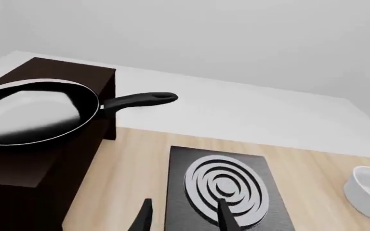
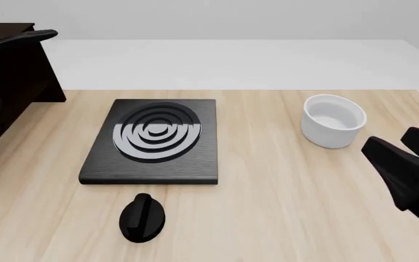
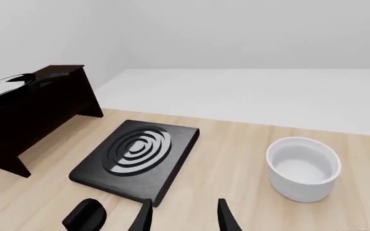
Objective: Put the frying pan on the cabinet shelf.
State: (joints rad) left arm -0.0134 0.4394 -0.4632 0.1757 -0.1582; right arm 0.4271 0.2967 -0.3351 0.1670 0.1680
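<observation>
The left gripper (image 1: 181, 219) hovers above the table with its fingers spread, holding nothing. The right gripper (image 3: 185, 216) is likewise parted and empty. The frying pan (image 1: 34, 113) sits on the cabinet shelf (image 1: 63, 72), at ten o'clock from the square black stove plate (image 2: 153, 141) with grey rings. A smooth white pot (image 2: 333, 120) stands at two o'clock on the pale wooden table (image 2: 282, 191).
</observation>
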